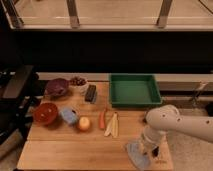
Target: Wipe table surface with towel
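The table surface (60, 147) is a light-brown wooden plank top. The grey-blue towel (135, 153) lies rumpled near its front right edge. My gripper (148, 146) points down on the towel's right part, shut on the towel just above the wood. The white arm reaches in from the right and hides the towel's far edge.
A green tray (134, 102) stands at the back right. On the left are a purple bowl (57, 87), a small bowl (77, 81), a dark brush (90, 93), a red bowl (45, 113) and a light-blue block (68, 115). An orange fruit (84, 123), a carrot (102, 119) and a pale peel (113, 124) lie mid-table.
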`<state>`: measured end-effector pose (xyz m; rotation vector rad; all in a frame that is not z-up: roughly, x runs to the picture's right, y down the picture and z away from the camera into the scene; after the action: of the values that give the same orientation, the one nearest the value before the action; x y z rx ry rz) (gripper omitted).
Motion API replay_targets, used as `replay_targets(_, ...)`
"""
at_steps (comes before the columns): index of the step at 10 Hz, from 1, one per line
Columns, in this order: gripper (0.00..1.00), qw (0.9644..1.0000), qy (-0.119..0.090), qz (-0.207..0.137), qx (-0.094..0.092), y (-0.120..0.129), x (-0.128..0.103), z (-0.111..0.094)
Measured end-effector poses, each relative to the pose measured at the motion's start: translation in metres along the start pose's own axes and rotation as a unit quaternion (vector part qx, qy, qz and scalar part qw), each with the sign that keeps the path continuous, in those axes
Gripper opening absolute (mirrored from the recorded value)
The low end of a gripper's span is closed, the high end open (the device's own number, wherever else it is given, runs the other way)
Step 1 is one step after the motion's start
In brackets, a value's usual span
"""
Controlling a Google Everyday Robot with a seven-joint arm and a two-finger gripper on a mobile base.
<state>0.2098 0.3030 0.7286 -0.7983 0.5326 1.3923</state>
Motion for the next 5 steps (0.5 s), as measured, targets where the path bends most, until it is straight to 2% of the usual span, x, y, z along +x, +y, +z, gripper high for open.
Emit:
replay_targets(3,0.00,0.9999,-0.006,-0.004,0.010,-0.003,-0.046,-0.005)
replay_targets(5,0.00,0.9997,-0.006,-0.022,0.002,0.015,-0.061,-0.003)
